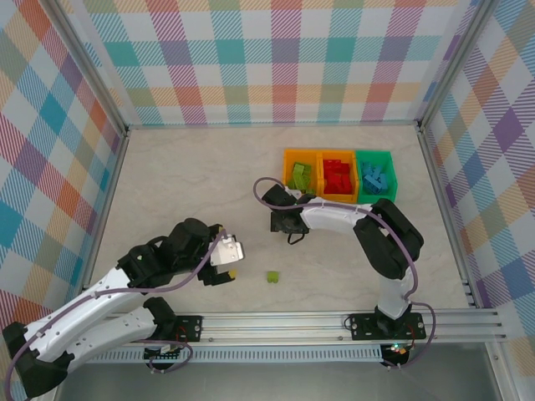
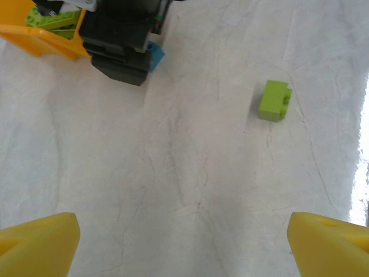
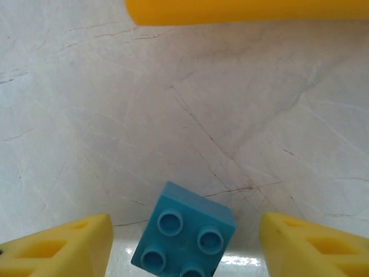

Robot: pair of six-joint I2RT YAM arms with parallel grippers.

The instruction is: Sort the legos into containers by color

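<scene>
Overhead camera: high behind the arm bases (image 1: pixel 380 322), looking down over the whole table (image 1: pixel 184 167). Wrist cameras: close, aimed down at it; both catch the blue brick (image 3: pixel 184 231).

White-and-black jointed arms (image 1: pixel 334 219) with grey-mauve looping cables (image 1: pixel 256 192), yellow end effector fingers (image 3: pixel 57 245).

You're looking at a light blue lego (image 3: pixel 183 232) and a lime green lego (image 2: pixel 275 100) on a cream, veined table (image 2: pixel 173 173), with pastel plaid walls (image 1: pixel 251 58).
</scene>
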